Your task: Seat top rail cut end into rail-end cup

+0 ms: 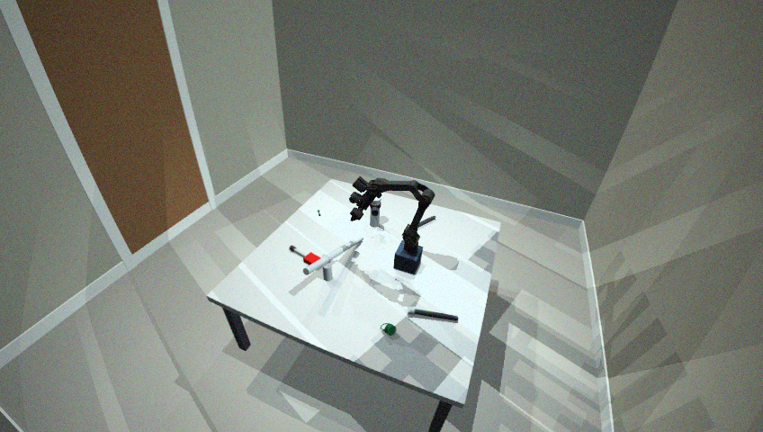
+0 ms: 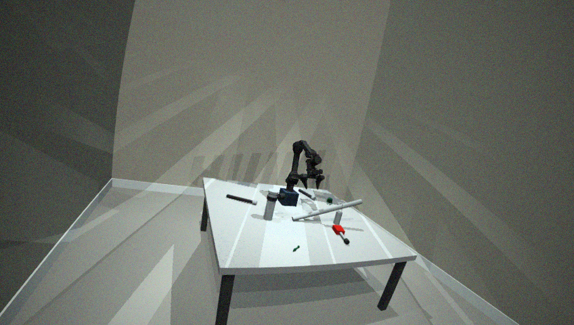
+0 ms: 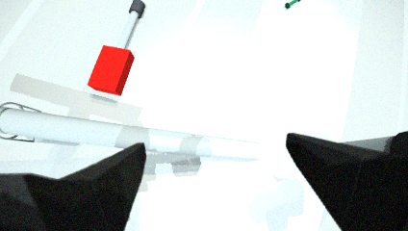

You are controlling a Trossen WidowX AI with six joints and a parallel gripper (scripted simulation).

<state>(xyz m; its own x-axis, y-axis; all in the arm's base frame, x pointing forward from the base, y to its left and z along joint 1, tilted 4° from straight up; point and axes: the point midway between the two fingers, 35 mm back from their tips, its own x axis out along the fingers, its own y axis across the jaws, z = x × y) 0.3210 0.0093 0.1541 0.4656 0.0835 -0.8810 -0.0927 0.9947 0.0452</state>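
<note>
The pale fence rail (image 1: 331, 256) (image 2: 322, 211) (image 3: 72, 126) slopes across the short post (image 1: 327, 272) (image 2: 338, 217). Its high end lies beyond that post, with a thin wire loop around it in the wrist view. Its low end lies near the table top, apart from and below the cup. The big post (image 1: 374, 218) (image 2: 269, 211) stands upright, with the dark band (image 2: 272, 198) near its cap and the dark rail-end cup (image 2: 281, 196) at its side. My gripper (image 2: 312, 187) (image 3: 217, 144) is open and empty, pointing down above the rail, not touching it.
A red-headed tool (image 1: 311, 258) (image 2: 338, 229) (image 3: 111, 69) lies by the short post. A small green piece (image 1: 318, 212) (image 2: 296, 248) (image 3: 292, 4), a round green item (image 1: 389, 328) (image 2: 329, 200) and two dark bars (image 1: 435, 315) (image 2: 240, 198) lie on the table.
</note>
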